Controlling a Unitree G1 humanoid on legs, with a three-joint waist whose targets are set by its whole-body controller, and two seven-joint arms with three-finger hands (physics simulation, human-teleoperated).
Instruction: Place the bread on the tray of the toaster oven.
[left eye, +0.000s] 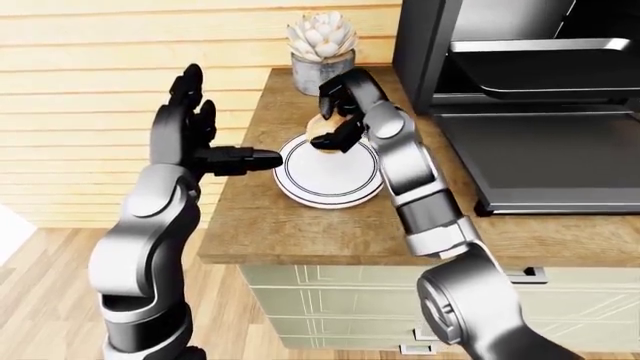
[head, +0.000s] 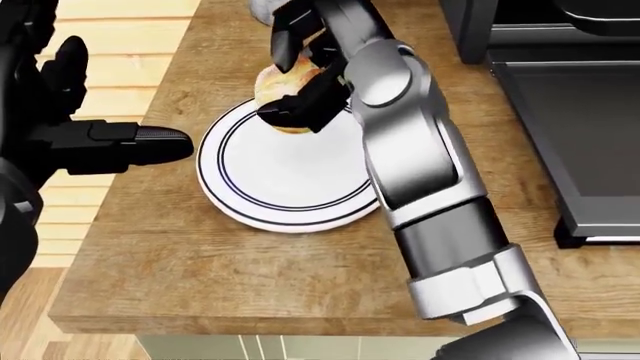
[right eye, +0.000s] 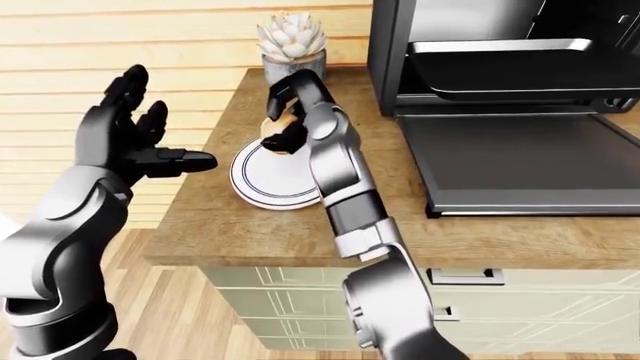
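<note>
R hand (head: 300, 79) fingers grip bread (head: 275, 86) just above plate (head: 270, 187).

A home kitchen is showing here. A wooden counter (left eye: 330, 225) is sitting over pale green drawers (left eye: 330, 300), and a toaster oven (right eye: 500, 97) is standing on it with its door (right eye: 520, 169) lying open and a tray (right eye: 510, 71) inside. A plate (head: 280, 176) and a potted succulent (left eye: 322, 49) are resting nearby, with a plank wall (left eye: 120, 75) and wood floor (left eye: 230, 315) surrounding them.
</note>
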